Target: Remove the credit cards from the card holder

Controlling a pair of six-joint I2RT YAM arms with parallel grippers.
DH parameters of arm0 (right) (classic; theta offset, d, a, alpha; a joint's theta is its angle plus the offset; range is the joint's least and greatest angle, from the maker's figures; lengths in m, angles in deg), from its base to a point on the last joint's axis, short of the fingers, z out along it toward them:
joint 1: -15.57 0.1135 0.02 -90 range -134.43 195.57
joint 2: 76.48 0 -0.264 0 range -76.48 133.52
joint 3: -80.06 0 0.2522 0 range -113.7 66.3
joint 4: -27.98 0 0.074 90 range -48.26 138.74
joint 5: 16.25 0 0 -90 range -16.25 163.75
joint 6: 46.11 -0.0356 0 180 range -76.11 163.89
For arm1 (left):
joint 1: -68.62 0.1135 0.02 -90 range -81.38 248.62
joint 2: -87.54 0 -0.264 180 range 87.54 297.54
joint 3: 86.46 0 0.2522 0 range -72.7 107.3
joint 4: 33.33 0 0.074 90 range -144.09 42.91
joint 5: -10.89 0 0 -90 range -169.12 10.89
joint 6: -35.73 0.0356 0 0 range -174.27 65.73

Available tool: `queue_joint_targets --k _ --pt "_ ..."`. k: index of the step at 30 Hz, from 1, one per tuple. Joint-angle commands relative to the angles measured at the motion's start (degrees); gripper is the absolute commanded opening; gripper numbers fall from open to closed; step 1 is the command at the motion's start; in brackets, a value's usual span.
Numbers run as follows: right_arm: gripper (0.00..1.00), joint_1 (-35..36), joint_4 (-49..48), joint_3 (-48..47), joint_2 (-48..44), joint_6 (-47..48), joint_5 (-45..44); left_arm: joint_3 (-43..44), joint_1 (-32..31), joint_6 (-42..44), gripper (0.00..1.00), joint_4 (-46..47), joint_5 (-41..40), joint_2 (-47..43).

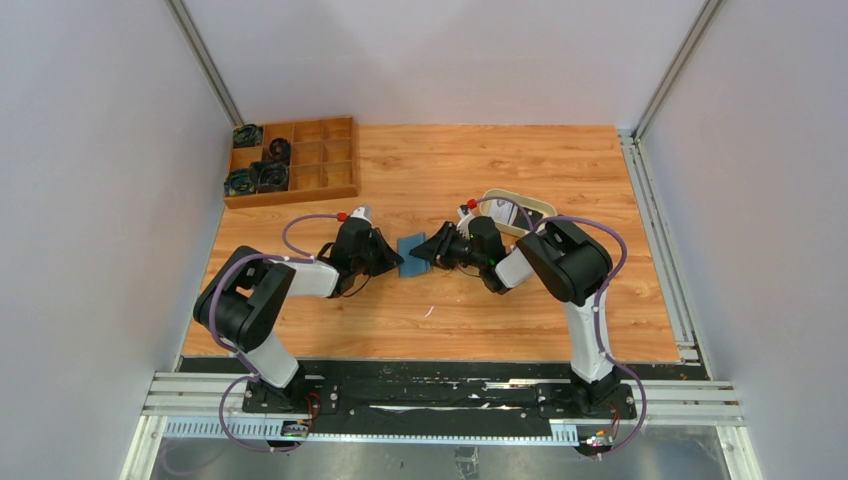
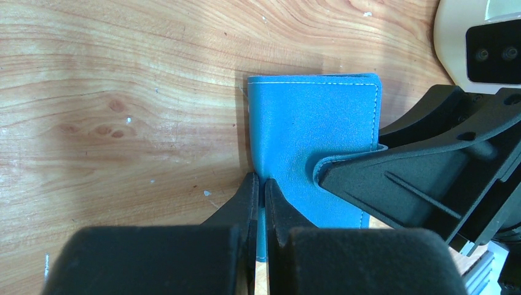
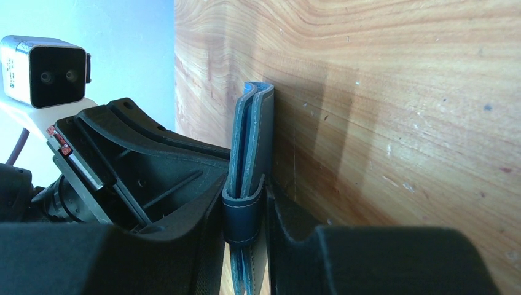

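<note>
The teal-blue card holder (image 1: 411, 254) is folded shut and sits between my two grippers at the middle of the table. My left gripper (image 2: 263, 198) is shut on a thin edge of the card holder (image 2: 310, 135) at about the middle of its left side. From the opposite side, my right gripper (image 3: 246, 215) has its jaws pressed against both faces of the card holder (image 3: 253, 138), around its dark strap (image 3: 244, 212). The holder stands on edge in the right wrist view. The credit cards are hidden inside.
A cream oval tray (image 1: 540, 208) lies behind the right arm. A wooden compartment box (image 1: 318, 155) with dark round parts sits at the back left. Metal rails run along the right and near table edges.
</note>
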Motion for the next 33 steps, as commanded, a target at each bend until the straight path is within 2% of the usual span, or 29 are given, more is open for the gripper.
queue_joint_targets --k 1,6,9,18,19,22,24,25,29,32,33 --pt "0.27 1.8 -0.6 -0.1 -0.9 0.5 1.2 -4.0 0.0 4.3 0.0 -17.0 -4.5 5.0" --pt "0.15 1.5 -0.1 -0.2 -0.6 0.1 1.0 -4.1 0.0 4.4 0.0 -17.0 -4.5 4.8" --pt "0.0 1.2 1.3 -0.3 -0.6 0.0 1.0 -4.2 0.0 4.4 0.0 -17.1 -4.5 4.7" --pt "0.0 0.2 8.9 -0.8 -3.8 4.4 0.5 -3.8 0.0 4.5 0.0 -17.7 -4.5 4.3" --pt "0.02 0.1 9.6 -1.6 -3.8 4.8 1.7 -3.7 0.0 4.6 0.0 -17.9 -4.4 4.3" --pt "0.38 -0.3 9.9 -2.2 -5.0 5.9 3.3 -2.8 0.0 4.8 0.0 -19.1 -4.8 3.7" --pt "0.67 -0.8 11.3 -1.9 -6.9 7.6 3.0 -2.5 0.0 4.9 0.0 -19.9 -5.2 3.0" --pt "0.72 -1.2 12.7 -2.1 -8.0 8.5 2.8 -2.0 0.0 5.0 0.0 -20.6 -5.6 2.7" --pt "0.78 -3.2 20.4 -3.5 -12.3 13.2 2.6 0.9 0.0 5.7 0.0 -24.8 -7.7 1.0" --pt "0.8 -4.5 31.6 -6.3 -15.9 20.0 1.0 4.6 0.0 6.8 0.0 -28.0 -8.2 0.7" --pt "0.81 -4.7 36.3 -7.7 -17.0 22.6 -0.2 5.7 0.0 6.9 0.06 -28.5 -8.2 0.4"
